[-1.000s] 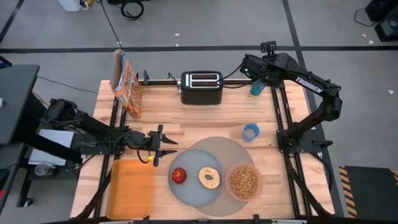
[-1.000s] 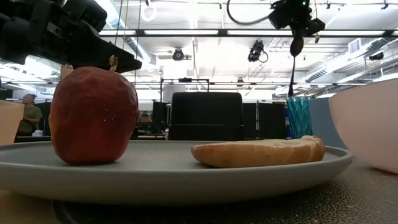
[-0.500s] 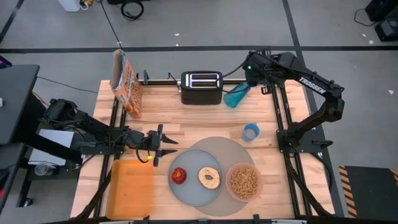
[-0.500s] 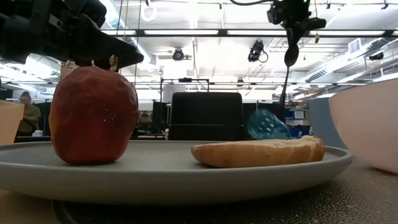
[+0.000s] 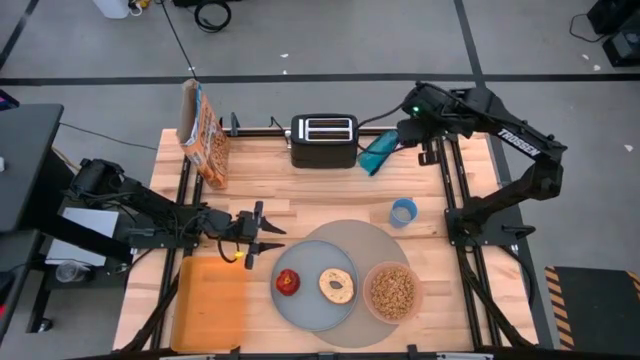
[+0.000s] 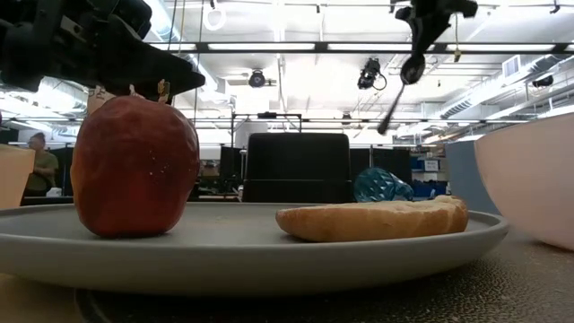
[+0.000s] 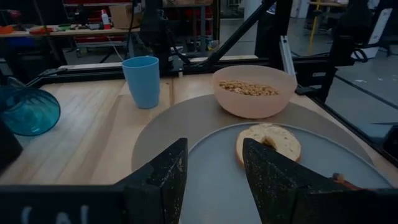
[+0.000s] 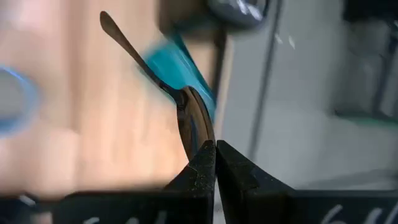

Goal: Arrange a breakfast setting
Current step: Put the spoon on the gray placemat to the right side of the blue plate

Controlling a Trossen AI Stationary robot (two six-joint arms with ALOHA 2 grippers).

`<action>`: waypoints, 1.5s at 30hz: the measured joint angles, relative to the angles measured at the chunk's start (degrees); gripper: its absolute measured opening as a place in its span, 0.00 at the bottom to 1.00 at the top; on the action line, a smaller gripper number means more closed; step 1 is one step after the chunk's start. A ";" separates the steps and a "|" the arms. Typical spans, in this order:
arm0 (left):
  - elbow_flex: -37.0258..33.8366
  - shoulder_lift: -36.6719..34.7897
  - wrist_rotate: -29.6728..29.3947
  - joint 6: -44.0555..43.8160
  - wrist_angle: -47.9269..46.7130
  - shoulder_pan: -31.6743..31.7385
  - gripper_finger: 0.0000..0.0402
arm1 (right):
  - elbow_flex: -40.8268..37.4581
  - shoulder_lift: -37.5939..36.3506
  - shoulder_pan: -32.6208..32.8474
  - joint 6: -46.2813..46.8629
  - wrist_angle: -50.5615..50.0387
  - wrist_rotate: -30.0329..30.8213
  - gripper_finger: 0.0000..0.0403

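Toppled since a moment ago, the teal tumbler (image 5: 378, 151) now lies on its side beside the black toaster (image 5: 324, 140). Above it, the right gripper (image 8: 215, 149) pinches the metal spoon (image 8: 163, 88). The left gripper (image 7: 214, 180), jaws parted and empty, hovers by the grey-blue plate (image 5: 305, 303).

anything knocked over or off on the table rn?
Yes: the teal tumbler lies tipped on its side at the table's far edge, beside the black toaster. The right end effector, shut on the metal spoon, is right above it. Nothing looks spilled.
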 joint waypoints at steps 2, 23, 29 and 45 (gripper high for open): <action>0.00 0.00 0.14 -0.01 0.01 -0.01 0.40 | 0.00 -0.24 0.65 1.86 0.78 -5.68 0.03; 0.00 0.00 0.15 -0.22 -0.09 0.00 0.40 | -7.91 11.67 13.45 6.34 5.08 -26.72 0.03; 0.00 0.00 0.15 -0.22 -0.11 0.00 0.40 | -7.91 16.84 15.57 5.81 6.09 -31.43 0.03; 0.00 0.00 0.15 -0.16 -2.07 0.00 0.40 | -7.89 28.45 22.08 -3.47 13.80 -41.07 0.03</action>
